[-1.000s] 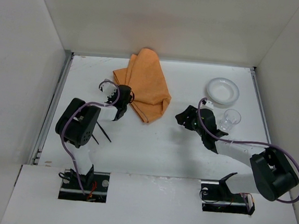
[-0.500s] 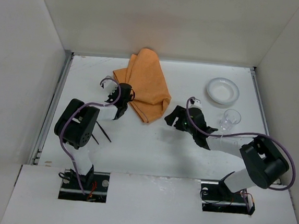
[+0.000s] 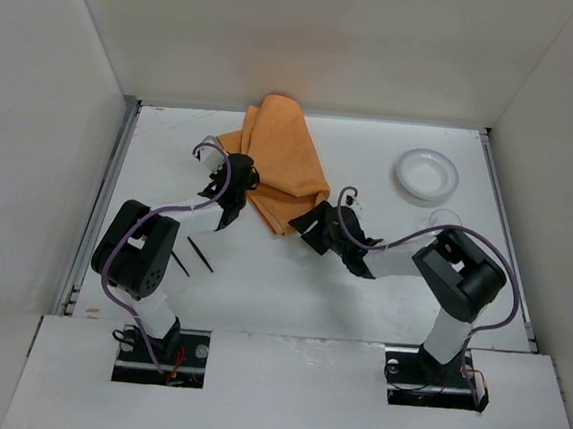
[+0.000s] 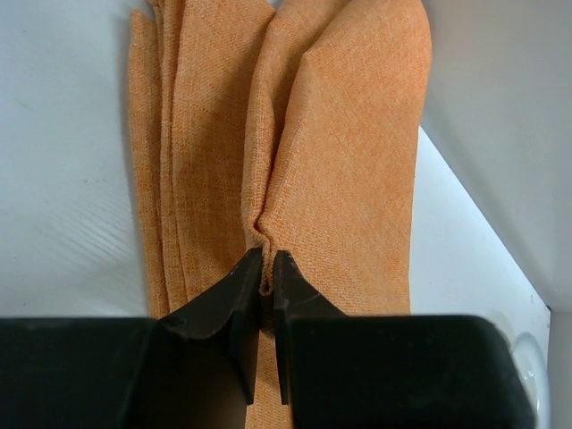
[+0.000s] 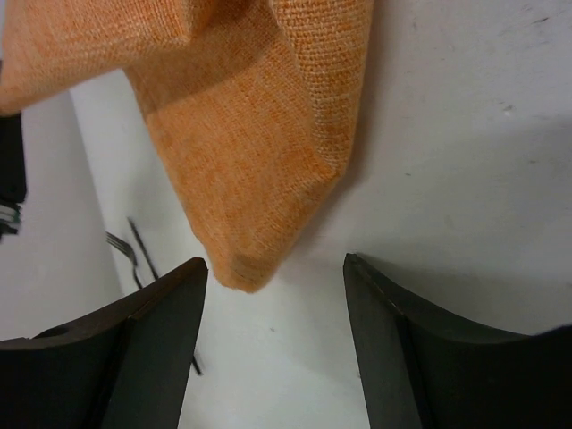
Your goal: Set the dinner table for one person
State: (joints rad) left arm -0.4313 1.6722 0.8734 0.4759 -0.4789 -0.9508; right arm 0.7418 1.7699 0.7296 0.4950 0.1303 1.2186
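An orange cloth mat lies folded and rumpled on the white dinner table, toward the back centre. My left gripper is at the mat's left edge. In the left wrist view it is shut on a raised fold of the mat. My right gripper is low at the mat's near corner. It stands open in the right wrist view, with that corner of the mat hanging just ahead of the left finger and bare table between the fingers.
A white bowl sits at the back right. A clear glass stands nearer, partly hidden behind the right arm. Thin black cutlery lies near the left arm, and a black fork shows in the right wrist view. Metal rails run along both side edges.
The right arm has swung left from beside the glass to the mat's near corner. The left gripper has closed on the mat's fold and moved slightly toward the back.
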